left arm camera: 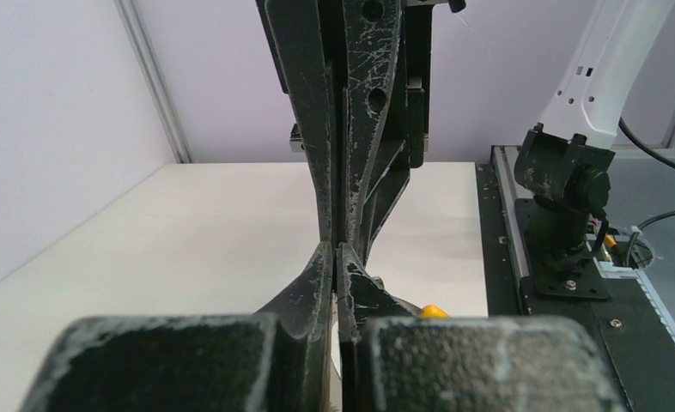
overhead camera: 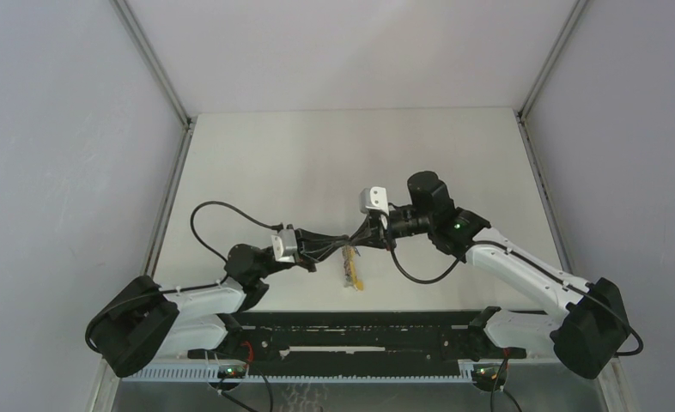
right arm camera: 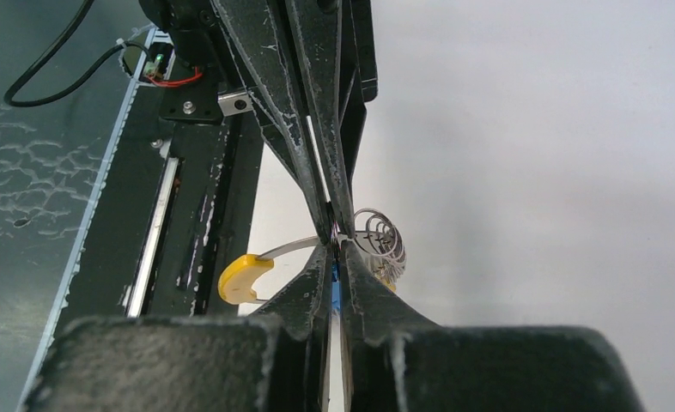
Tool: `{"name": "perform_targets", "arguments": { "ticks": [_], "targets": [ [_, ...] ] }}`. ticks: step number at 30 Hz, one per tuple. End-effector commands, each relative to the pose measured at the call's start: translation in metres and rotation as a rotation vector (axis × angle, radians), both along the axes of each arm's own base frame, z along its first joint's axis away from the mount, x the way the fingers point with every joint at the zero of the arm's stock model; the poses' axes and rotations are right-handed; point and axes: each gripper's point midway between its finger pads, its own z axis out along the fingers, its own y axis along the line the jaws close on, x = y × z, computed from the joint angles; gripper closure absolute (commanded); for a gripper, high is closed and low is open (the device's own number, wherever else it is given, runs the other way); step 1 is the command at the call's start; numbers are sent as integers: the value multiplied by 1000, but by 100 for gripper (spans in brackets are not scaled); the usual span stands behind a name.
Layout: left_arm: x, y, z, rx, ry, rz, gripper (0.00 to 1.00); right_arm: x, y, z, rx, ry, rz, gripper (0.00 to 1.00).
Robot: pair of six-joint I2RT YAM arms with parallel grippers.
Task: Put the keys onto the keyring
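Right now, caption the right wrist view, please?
Left claw and right claw, both shut, meet tip to tip at the keyring.

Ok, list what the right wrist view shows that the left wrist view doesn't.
Right wrist only: the keyring, its yellow curved section and wire running into the jaws, plus coiled metal loops beside them. Left wrist only: the right arm's base; of the keyring, just a yellow tip. Both: the two arms' jaws shut, meeting tip to tip over the table.

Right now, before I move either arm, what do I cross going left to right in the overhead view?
Left arm's base → left wrist camera → keyring → right wrist camera → right arm's base.
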Motion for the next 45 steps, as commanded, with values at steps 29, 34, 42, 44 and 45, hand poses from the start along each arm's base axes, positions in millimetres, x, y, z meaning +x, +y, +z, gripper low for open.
{"name": "perform_targets", "arguments": {
  "ticks": [29, 34, 42, 44, 45],
  "targets": [
    [25, 0, -20, 37, 43, 96, 46, 26, -49, -20, -978, -183, -228, 100],
    [27, -10, -25, 32, 48, 67, 48, 20, -41, -19, -935, -183, -181, 100],
    [26, -25, -21, 40, 0, 27, 57, 17, -34, -17, -876, -195, -133, 100],
    [24, -28, -22, 49, -6, 6, 61, 17, -33, -16, -859, -201, -127, 100],
    [23, -30, -22, 51, -10, -5, 63, 17, -32, -15, -852, -206, -123, 100]
  ]
}}
